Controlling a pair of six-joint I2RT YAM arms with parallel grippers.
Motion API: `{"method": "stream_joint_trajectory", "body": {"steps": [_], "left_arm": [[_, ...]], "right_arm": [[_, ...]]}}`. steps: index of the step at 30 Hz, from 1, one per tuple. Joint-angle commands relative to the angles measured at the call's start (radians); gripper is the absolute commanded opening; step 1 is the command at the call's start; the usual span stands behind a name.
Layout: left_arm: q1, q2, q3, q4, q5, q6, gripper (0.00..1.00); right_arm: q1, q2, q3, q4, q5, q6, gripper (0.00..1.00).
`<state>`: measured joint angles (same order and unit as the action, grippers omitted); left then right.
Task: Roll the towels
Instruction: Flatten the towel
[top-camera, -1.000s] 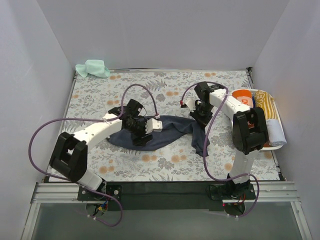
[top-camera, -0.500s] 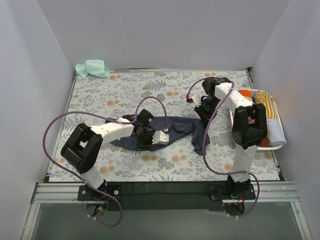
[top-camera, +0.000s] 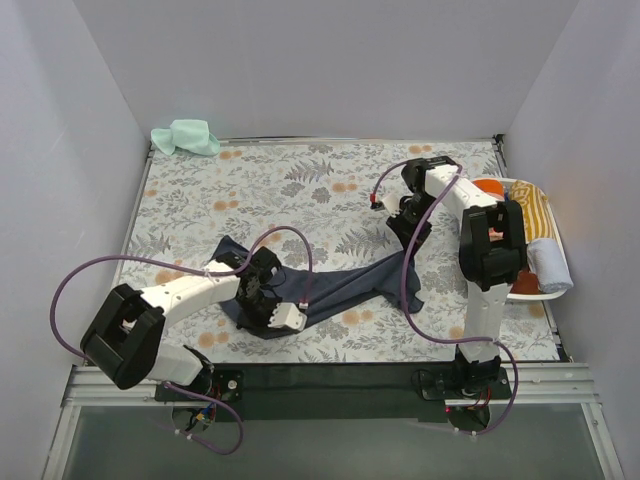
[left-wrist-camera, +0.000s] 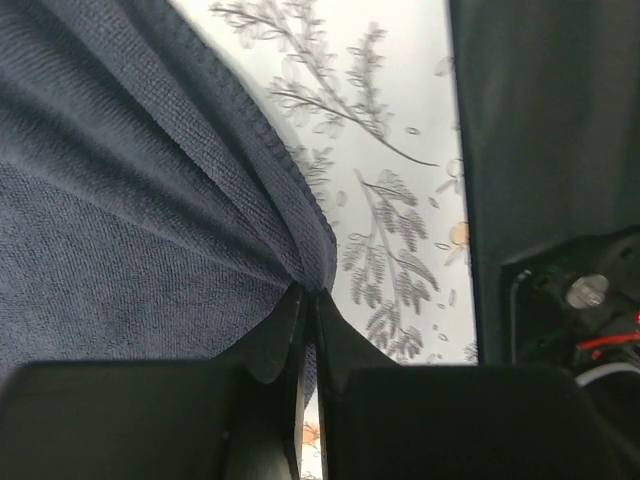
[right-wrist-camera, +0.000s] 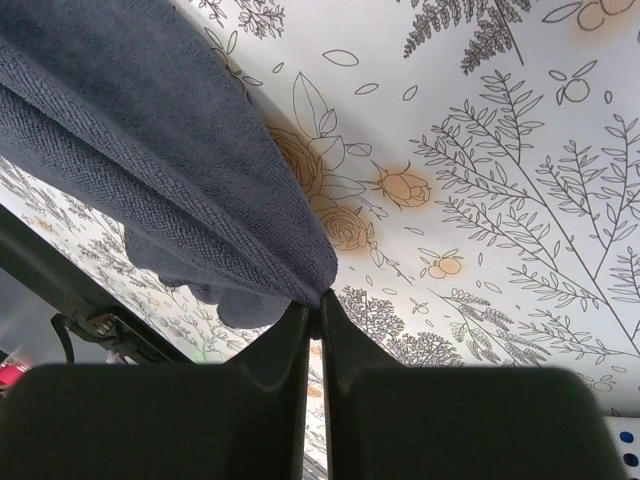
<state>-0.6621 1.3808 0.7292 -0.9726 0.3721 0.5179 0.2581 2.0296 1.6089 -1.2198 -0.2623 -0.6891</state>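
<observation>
A dark navy towel lies stretched in a band across the floral covering, from near left to mid right. My left gripper is shut on the towel's near left edge; the left wrist view shows the navy towel pinched between the jaws. My right gripper is shut on the towel's right end, and the right wrist view shows the navy towel hanging in folds from its tips. A mint green towel lies bunched at the far left corner.
A white oval basket at the right edge holds an orange towel, a yellow-striped towel and a pale rolled towel. White walls close in three sides. Purple cables loop off both arms.
My left gripper has shut on the navy towel and dragged its left part toward the near left. The right gripper stayed in place, still holding its end. The towel now lies stretched out.
</observation>
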Motion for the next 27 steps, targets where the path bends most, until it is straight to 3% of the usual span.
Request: {"method": "stream_joint_trajectory", "body": {"steps": [1,4,6,9,10,13,18,24,27], "left_arm": [[0.007,-0.042,-0.017,-0.142,0.017,0.062,0.0],[0.018,-0.057,0.048,-0.152,0.072,0.003,0.22],[0.079,-0.063,0.173,-0.137,0.12,-0.047,0.36],[0.227,0.006,0.324,-0.15,0.244,-0.102,0.44],[0.264,0.068,0.419,-0.159,0.275,-0.108,0.53],[0.406,0.144,0.512,-0.153,0.338,-0.15,0.54],[0.582,0.254,0.587,-0.028,0.252,-0.187,0.54],[0.708,0.397,0.68,0.066,0.154,-0.251,0.55],[0.72,0.44,0.711,0.08,0.13,-0.254,0.55]], "right_arm": [[0.003,0.009,0.055,-0.023,0.009,-0.03,0.09],[0.047,-0.011,0.027,-0.03,-0.044,-0.032,0.07],[0.067,-0.022,-0.004,-0.027,-0.075,-0.024,0.07],[0.075,-0.032,-0.023,-0.012,-0.118,0.005,0.21],[0.072,-0.035,-0.023,-0.007,-0.118,0.026,0.29],[0.055,-0.061,-0.003,-0.003,-0.111,0.071,0.36],[-0.02,-0.14,-0.099,0.008,-0.085,0.111,0.36],[-0.089,-0.178,-0.251,0.107,-0.038,0.152,0.37],[-0.091,-0.167,-0.288,0.158,-0.052,0.175,0.43]]}}
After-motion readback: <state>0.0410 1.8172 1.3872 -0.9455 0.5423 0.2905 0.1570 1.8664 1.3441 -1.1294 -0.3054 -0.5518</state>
